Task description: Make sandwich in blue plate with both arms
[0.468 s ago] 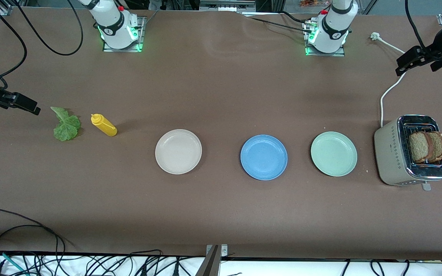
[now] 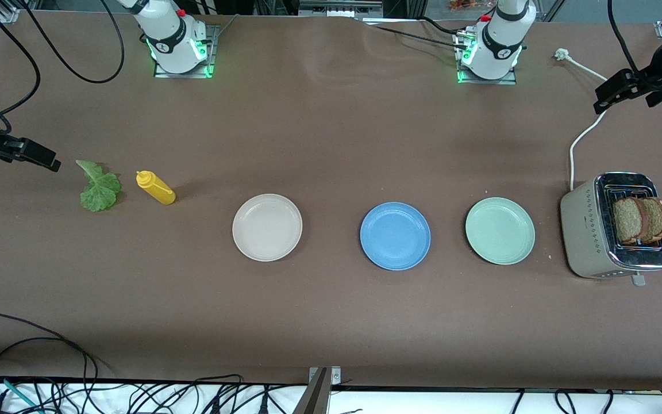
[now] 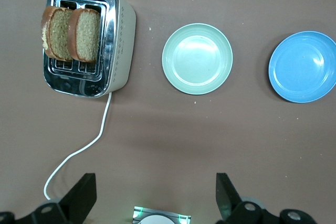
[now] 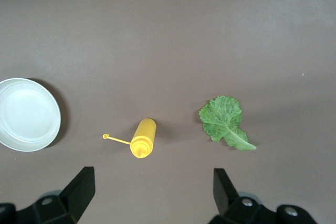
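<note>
From the front view I see the blue plate [image 2: 395, 236] bare, between the cream plate [image 2: 267, 227] and the mint plate [image 2: 500, 230] on the bench [image 2: 331, 132]. Both bread slices [image 2: 640, 220] stand in the toaster [image 2: 615, 227] at the left arm's end; the lettuce leaf [image 2: 100, 187] lies beside the yellow bottle [image 2: 156, 187] at the right arm's end. The left end effector [image 2: 615, 92] and right end effector [image 2: 35, 155] hang high at their own ends.

In the left wrist view, the left end effector [image 3: 155, 195] is released, holding nothing. The slices [image 3: 71, 32] lean together, so I judge a grab could pinch both or drag the toaster [image 3: 86, 38], and the mint plate [image 3: 197, 58] invites a wrong drop.

In the right wrist view, the right end effector [image 4: 152, 192] is spread wide, empty. The lettuce leaf [image 4: 224, 121] lies flat, so I fear fingers scraping the bench or tearing it; the bottle [image 4: 142, 138] nearby could get knocked.
</note>
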You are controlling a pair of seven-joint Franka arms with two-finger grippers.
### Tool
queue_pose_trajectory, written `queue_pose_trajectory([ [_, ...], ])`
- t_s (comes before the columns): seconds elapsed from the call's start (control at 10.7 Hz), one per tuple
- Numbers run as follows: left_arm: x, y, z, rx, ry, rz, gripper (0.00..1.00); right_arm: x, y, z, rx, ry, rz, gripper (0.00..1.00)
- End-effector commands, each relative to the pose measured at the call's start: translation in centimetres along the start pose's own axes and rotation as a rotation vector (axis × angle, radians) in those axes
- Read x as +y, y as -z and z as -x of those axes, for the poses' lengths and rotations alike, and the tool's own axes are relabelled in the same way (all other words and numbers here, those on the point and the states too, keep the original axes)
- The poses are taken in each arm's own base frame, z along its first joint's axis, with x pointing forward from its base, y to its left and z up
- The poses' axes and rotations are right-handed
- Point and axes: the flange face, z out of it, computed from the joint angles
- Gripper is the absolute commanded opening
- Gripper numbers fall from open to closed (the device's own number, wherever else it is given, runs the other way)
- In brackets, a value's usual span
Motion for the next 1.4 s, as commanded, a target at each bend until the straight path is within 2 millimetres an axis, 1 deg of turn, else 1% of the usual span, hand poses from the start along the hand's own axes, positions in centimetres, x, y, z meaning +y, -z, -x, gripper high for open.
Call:
queue_pose_trajectory([
  [0.0,-0.5,0.6,0.1,0.001,0.007,-0.020,1.00,0.3,0.6,0.2,-0.008,0.016,0.006,1.00],
  [0.19,-0.5,0.6,0.1,0.001,0.008,-0.020,1.00,0.3,0.3,0.2,-0.016,0.016,0.008,1.00],
  [0.37,-0.6,0.5,0.0,-0.001,0.010,-0.020,1.00,-0.1,0.2,0.3,-0.019,0.028,0.009,1.00],
  [0.65,-0.6,0.5,0.0,0.000,0.013,-0.022,1.00,-0.4,-0.5,0.3,-0.039,0.099,0.012,1.00],
  [1.03,-0.6,0.4,-0.1,-0.002,0.014,-0.020,1.00,-3.2,-1.0,1.0,-0.059,0.148,0.017,1.00],
  [1.22,-0.6,0.4,-0.1,-0.002,0.014,-0.020,1.00,-3.6,-0.9,1.6,-0.077,0.157,0.024,1.00],
  [1.31,-0.6,0.4,-0.1,-0.002,0.014,-0.020,1.00,-3.5,-0.9,1.6,-0.076,0.159,0.030,1.00],
])
